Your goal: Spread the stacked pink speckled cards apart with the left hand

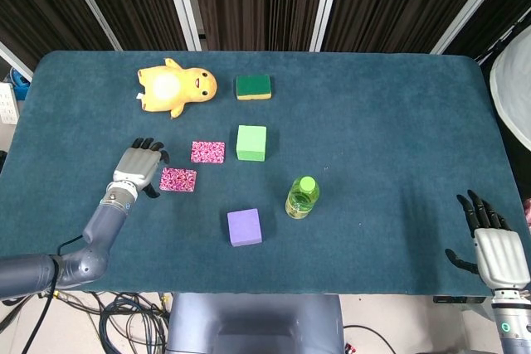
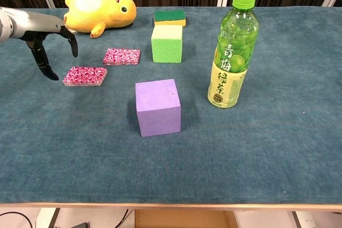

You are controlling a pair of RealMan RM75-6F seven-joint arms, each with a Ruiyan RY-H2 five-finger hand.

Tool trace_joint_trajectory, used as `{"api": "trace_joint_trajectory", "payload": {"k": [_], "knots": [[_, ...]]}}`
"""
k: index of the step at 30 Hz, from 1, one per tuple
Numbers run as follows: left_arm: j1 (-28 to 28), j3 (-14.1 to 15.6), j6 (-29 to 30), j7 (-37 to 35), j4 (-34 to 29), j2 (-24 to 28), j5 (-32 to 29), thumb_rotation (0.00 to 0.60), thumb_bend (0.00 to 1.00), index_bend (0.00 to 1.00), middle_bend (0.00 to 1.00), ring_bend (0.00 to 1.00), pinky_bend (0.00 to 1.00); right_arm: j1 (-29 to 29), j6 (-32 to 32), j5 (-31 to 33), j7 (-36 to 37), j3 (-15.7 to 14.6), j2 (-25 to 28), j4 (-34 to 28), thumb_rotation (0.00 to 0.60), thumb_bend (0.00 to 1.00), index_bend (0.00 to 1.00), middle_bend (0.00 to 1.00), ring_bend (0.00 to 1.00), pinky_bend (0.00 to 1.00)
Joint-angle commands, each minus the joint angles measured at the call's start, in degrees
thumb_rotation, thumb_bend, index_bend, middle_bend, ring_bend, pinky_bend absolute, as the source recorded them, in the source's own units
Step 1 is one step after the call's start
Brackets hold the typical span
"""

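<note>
Already the two pink speckled card piles (image 1: 192, 165) lay apart, left of the green cube (image 1: 251, 142). The left hand (image 1: 137, 167), fingers spread and empty, hung just beside the nearer pile; any further nudge should be light and flat.

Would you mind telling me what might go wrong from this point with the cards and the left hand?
1. The left hand hangs open just left of the near cards; dropping or swinging right, it could nudge them back toward the far cards, undoing the spread.
2. Each pile looks several cards thick in the chest view, so a brushing finger might scatter one.
3. The plush toy sits just beyond the hand; a forward sweep may clip it.
</note>
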Motion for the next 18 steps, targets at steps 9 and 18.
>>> {"api": "trace_joint_trajectory", "payload": {"k": [9, 18], "knots": [[0.33, -0.55, -0.41, -0.45, 5.04, -5.15, 3.85, 0.600, 0.14, 0.38, 0.18, 0.00, 0.00, 0.01, -0.16, 0.23, 0.65, 0.13, 0.17, 0.21, 0.600, 0.19, 0.00, 0.00, 0.06, 0.21], [-0.69, -1.00, -0.10, 1.97, 6.31, -6.85, 2.41, 0.600, 0.18, 0.38, 0.18, 0.00, 0.00, -0.10, -0.01, 0.06, 1.35, 0.14, 0.43, 0.32, 0.600, 0.18, 0.00, 0.00, 0.06, 0.21]]}}
